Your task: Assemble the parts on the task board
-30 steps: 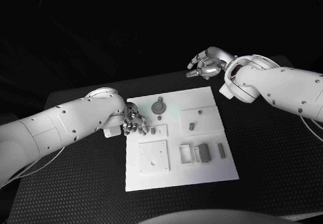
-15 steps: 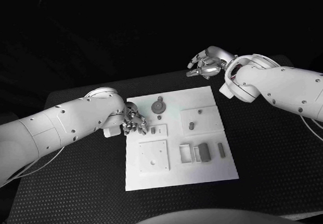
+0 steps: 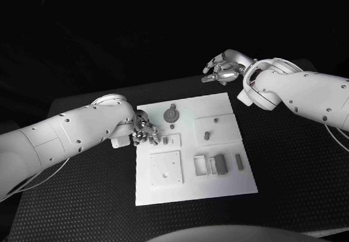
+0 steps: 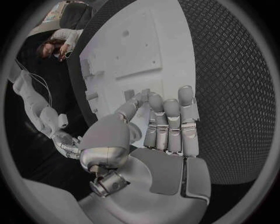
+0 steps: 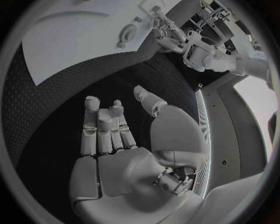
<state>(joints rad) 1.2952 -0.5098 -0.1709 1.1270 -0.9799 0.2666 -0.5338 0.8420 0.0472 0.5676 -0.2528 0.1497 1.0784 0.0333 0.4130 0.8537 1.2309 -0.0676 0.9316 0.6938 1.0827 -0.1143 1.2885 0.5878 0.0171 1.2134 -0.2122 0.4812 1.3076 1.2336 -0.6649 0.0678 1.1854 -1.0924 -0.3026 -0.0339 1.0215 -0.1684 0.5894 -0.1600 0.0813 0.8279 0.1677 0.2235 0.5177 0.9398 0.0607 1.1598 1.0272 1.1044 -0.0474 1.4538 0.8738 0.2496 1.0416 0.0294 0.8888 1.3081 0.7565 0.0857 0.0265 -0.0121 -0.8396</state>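
The white task board (image 3: 222, 106) lies in the middle of the black table. On it are a round grey part (image 3: 170, 114), a small peg (image 3: 206, 134), a small block (image 3: 167, 139), a square plate (image 3: 167, 168) and several upright pieces (image 3: 221, 164). My left hand (image 3: 143, 132) hovers at the board's left edge beside the small block. In the left wrist view its fingers (image 4: 169, 121) lie straight and together over the board (image 4: 140, 46), holding a small grey piece against the thumb. My right hand (image 3: 222, 69) hangs beyond the board's far right corner. Its fingers (image 5: 102, 128) are spread and empty.
Black textured table (image 3: 299, 162) surrounds the board on all sides. The right wrist view shows the board (image 5: 76, 37), the round part (image 5: 125, 35) and my left hand (image 5: 166, 32) across it. Dark room lies beyond the table's far edge.
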